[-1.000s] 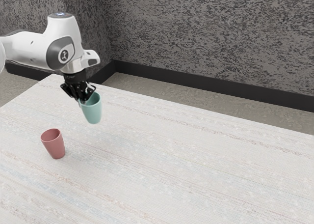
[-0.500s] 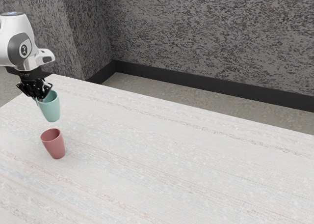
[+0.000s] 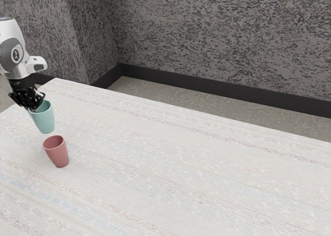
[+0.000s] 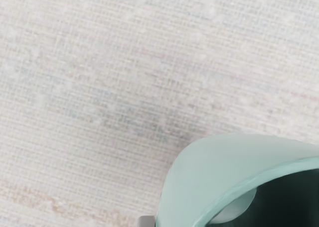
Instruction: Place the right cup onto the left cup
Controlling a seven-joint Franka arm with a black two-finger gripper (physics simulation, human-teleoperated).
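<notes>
In the exterior view, the fingers (image 3: 32,106) are gripping the teal cup (image 3: 44,119) at its rim, and the cup is hanging above the counter (image 3: 181,168), its mouth facing up. The pink cup (image 3: 58,154) is standing on the counter, mouth up, and the teal cup is hovering near it, apart, slightly to the exterior view's left.

In the wrist view, the teal cup is showing its smooth outer wall, curved rim and dark inside, while pale, faintly streaked counter is lying beyond it.

Smooth, satin-looking green cup (image 3: 44,120), smooth, matt red cup (image 3: 58,155), woven-looking tabletop (image 3: 170,174), rough-looking, speckled wall (image 3: 222,34)
</notes>
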